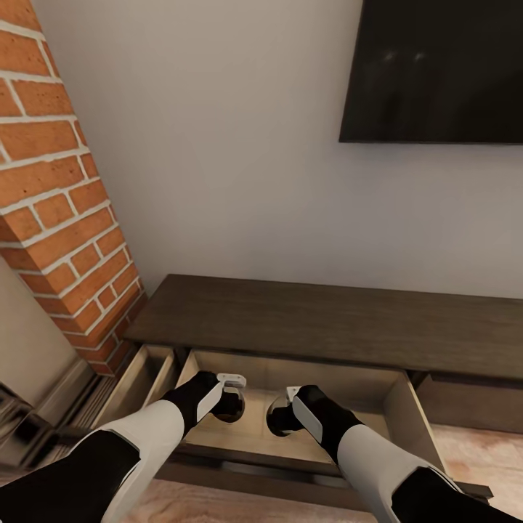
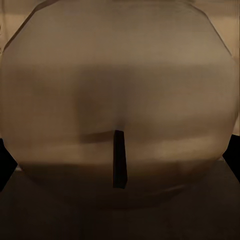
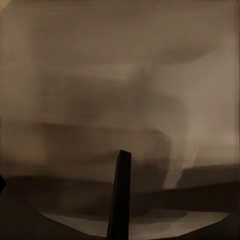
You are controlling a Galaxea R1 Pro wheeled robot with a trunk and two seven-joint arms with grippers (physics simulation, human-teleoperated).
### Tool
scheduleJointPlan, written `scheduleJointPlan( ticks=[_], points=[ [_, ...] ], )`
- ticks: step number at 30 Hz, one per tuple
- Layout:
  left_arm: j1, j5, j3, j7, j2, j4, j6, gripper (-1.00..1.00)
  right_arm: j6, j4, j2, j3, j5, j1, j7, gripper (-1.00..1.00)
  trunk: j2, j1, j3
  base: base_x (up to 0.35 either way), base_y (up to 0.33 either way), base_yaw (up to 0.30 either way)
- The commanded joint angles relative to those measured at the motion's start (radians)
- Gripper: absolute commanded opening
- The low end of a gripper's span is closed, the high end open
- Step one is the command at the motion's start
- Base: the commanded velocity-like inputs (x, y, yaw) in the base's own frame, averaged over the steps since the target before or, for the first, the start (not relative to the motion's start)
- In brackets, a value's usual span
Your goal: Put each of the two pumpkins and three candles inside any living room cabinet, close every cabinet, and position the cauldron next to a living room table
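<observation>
In the head view, the cabinet (image 1: pixel 319 327) is seen below a grey wall, with a black screen (image 1: pixel 436 69) mounted above it at the upper right and a brick column (image 1: pixel 54 196) at the left. One wide drawer (image 1: pixel 378 396) of the cabinet is pulled open, and its pale wood inside is visible; a second, narrower opening is seen just left of it. Both arms are reached down into the open drawer. The left gripper (image 1: pixel 231 407) and the right gripper (image 1: pixel 280 418) are near each other over the drawer floor, but their fingers are hidden behind the wrists, so their spread cannot be told here.

In the left wrist view, a blurred tan surface is seen very close, with one dark finger (image 2: pixel 119 159) in front of it. How the fingers stand cannot be told.

In the right wrist view, blurred beige and brown shading is seen, and one dark finger (image 3: pixel 120 197) rises from the lower edge. How the fingers stand cannot be told here either
</observation>
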Motion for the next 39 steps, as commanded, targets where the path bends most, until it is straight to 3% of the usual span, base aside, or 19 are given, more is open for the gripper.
scheduleJointPlan(
  ticks=[1,8,14,19,39],
  points=[
    [0.000,0.010,-0.005,0.007,0.000,-0.002,0.005,-1.00,0.003,-0.001,0.000,0.005,-0.010,-0.001,-0.009,-1.00,0.000,0.000,-0.001,0.248,0.000,0.000],
    [0.000,0.010,-0.005,0.006,0.000,-0.002,0.023,-1.00,0.004,-0.001,0.000,0.005,-0.010,-0.001,-0.009,-1.00,0.000,0.000,-0.001,0.164,0.000,0.000],
    [0.000,0.010,-0.005,-0.002,0.000,-0.002,0.115,-1.00,0.005,0.000,0.000,0.005,-0.010,-0.001,-0.009,-1.00,0.000,0.000,-0.002,0.010,0.000,0.000],
    [0.000,0.010,-0.005,-0.033,0.000,-0.001,0.121,-1.00,0.006,0.000,0.000,0.005,-0.010,-0.001,-0.009,-1.00,0.000,0.000,-0.009,0.000,0.000,0.000],
    [0.000,0.010,-0.007,-0.031,0.000,-0.003,0.118,-1.00,0.039,-0.001,0.000,0.005,-0.012,-0.001,-0.009,-1.00,0.000,0.000,-0.029,0.000,0.000,0.000]
  ],
)
